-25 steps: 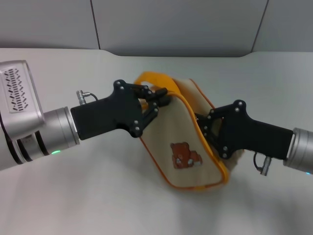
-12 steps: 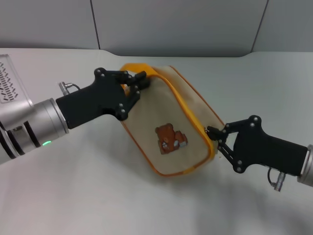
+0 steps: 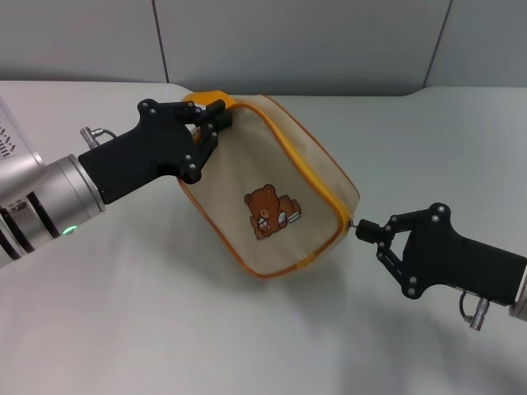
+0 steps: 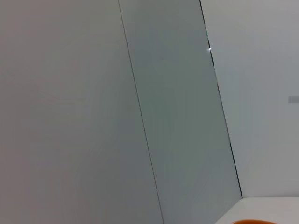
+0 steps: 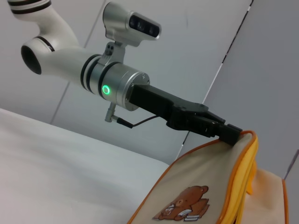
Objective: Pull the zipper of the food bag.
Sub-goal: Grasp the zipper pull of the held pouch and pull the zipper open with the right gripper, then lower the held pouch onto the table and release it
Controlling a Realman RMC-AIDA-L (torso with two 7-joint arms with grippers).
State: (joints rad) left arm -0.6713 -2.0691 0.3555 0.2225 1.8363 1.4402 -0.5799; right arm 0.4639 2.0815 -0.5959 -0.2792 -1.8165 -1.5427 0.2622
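Observation:
The food bag (image 3: 272, 177), beige canvas with orange-yellow piping and a brown bear patch (image 3: 270, 211), hangs tilted between my two arms above the white table. My left gripper (image 3: 212, 119) is shut on the bag's orange loop handle at its upper left corner. My right gripper (image 3: 364, 231) is shut on the small silver zipper (image 3: 354, 222) pull at the bag's lower right corner. The right wrist view shows the bag (image 5: 205, 196) with the left gripper (image 5: 231, 133) clamped on its top edge. The left wrist view shows only wall and a sliver of orange handle (image 4: 252, 221).
The white table (image 3: 148, 329) lies under the bag. Grey wall panels (image 3: 288, 41) stand behind it. The left arm's silver forearm (image 3: 41, 197) reaches in from the left edge, the right arm's black body (image 3: 469, 267) from the lower right.
My left gripper has drawn the handle to the left. My right gripper has drawn the zipper pull down and to the right along the piping. The bag has swung leftward.

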